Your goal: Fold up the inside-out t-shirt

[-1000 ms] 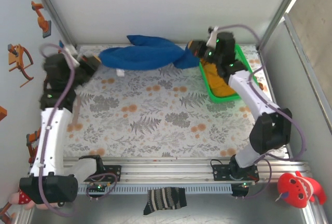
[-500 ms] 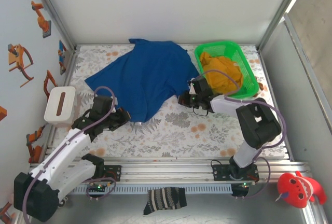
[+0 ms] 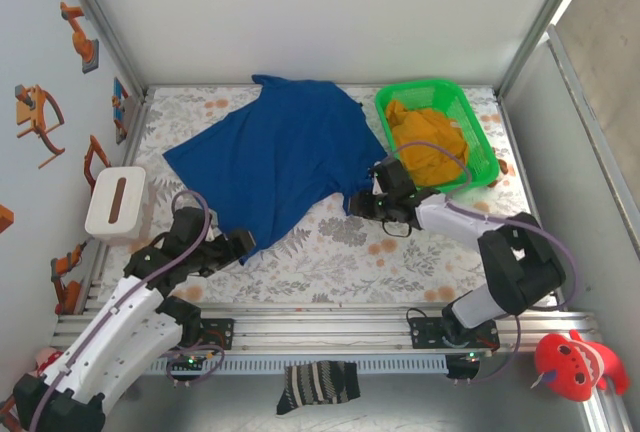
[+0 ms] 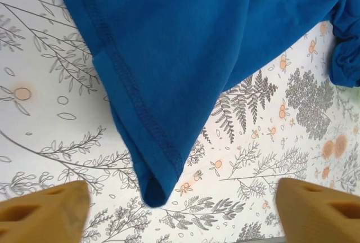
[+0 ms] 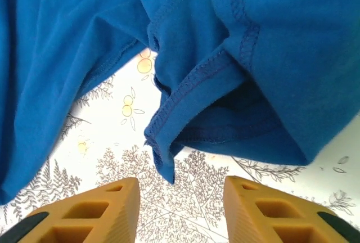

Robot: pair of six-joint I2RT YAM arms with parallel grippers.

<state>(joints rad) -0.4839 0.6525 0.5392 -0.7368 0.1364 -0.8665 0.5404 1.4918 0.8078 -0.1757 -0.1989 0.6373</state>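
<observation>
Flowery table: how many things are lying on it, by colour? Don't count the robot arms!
Blue: 1, the t-shirt
Green: 1, the basket
Mustard-yellow: 1, the garment inside the basket
White: 1, the slotted box
Total: 4

Royal-blue t-shirt [image 3: 275, 167] spread flat on floral table [image 3: 330, 252], left gripper [image 3: 242, 245] at its near hem corner, right gripper [image 3: 360, 202] at its right edge, green basket [image 3: 420, 84] holding mustard-yellow garment [image 3: 430, 147], white box [image 3: 116, 202] at left.
</observation>
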